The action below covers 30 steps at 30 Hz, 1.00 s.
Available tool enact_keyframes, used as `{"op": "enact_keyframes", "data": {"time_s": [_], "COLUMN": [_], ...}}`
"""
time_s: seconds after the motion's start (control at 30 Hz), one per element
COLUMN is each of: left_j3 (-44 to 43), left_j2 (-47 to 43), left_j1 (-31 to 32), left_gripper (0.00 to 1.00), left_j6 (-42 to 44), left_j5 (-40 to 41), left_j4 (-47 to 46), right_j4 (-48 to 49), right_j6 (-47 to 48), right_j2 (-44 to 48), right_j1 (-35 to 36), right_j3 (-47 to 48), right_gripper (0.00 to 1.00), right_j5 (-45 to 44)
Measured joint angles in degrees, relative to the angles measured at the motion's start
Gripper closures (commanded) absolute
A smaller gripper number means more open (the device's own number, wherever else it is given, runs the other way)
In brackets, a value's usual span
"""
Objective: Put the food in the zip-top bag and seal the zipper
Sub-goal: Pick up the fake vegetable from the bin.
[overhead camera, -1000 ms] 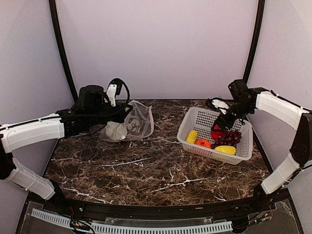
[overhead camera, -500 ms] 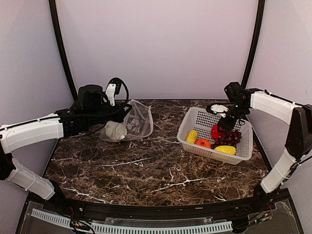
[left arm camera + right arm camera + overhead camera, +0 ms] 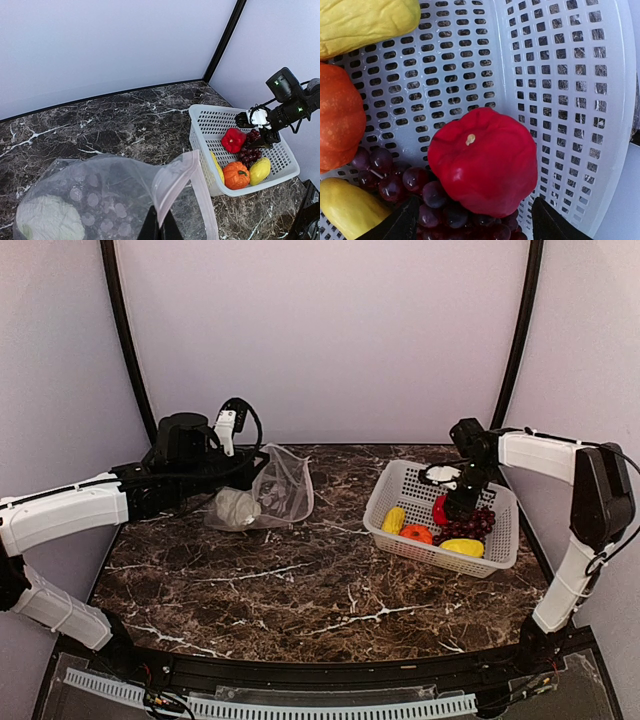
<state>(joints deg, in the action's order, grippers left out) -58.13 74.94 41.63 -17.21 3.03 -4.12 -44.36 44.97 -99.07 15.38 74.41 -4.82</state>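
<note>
A dark marble table (image 3: 300, 590) with white veins. Mid-table on the right, a white perforated basket (image 3: 560, 75) holds two yellow pieces (image 3: 365, 20), an orange-red round one (image 3: 337, 117), dark grapes (image 3: 390, 180) and a red pepper (image 3: 485, 160). The right gripper (image 3: 475, 222) hangs over the pepper with its jaws spread either side, likely ready to lift it. On the left, the left gripper (image 3: 160, 227) pinches the zip-top bag (image 3: 100, 200) by its rim beside the pinkish zipper (image 3: 182, 172), apparently propping the mouth open towards the basket. A white-green cabbage (image 3: 50, 222) lies inside the bag. No brand or writing is readable
</note>
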Motion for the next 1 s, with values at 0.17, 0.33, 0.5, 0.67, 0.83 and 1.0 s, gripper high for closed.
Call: {"op": "enact_keyframes", "data": {"time_s": [0.17,0.33,0.5,0.67,0.83,1.0], "left_j3": [0.0,0.0,0.0,0.0,0.0,0.0], "left_j2": [0.0,0.0,0.0,0.0,0.0,0.0], "left_j1": [0.0,0.0,0.0,0.0,0.0,0.0], "left_gripper": [0.99,0.99,0.99,0.99,0.99,0.99], "left_j6": [0.0,-0.02,-0.02,-0.04,-0.04,-0.07], "left_j5": [-0.04,-0.09,-0.26,-0.48,-0.61,-0.66], "left_j4": [0.0,0.0,0.0,0.0,0.0,0.0], "right_j4": [1.7,3.1,5.25,6.88,8.13,8.31], "right_j6": [1.4,2.75,3.72,4.04,3.56,1.92], "right_j2": [-2.34,-5.55,-8.02,-9.22,-10.01,-10.03], "right_j1": [0.28,1.27,2.51,3.78,5.14,5.86], "right_j3": [1.05,1.73,1.88,1.88,1.88,2.08], "right_gripper": [0.18,0.12,0.04,0.11,0.23,0.37], "right_j5": [-1.14,-2.75,-5.31,-8.46,-10.29,-10.4]}}
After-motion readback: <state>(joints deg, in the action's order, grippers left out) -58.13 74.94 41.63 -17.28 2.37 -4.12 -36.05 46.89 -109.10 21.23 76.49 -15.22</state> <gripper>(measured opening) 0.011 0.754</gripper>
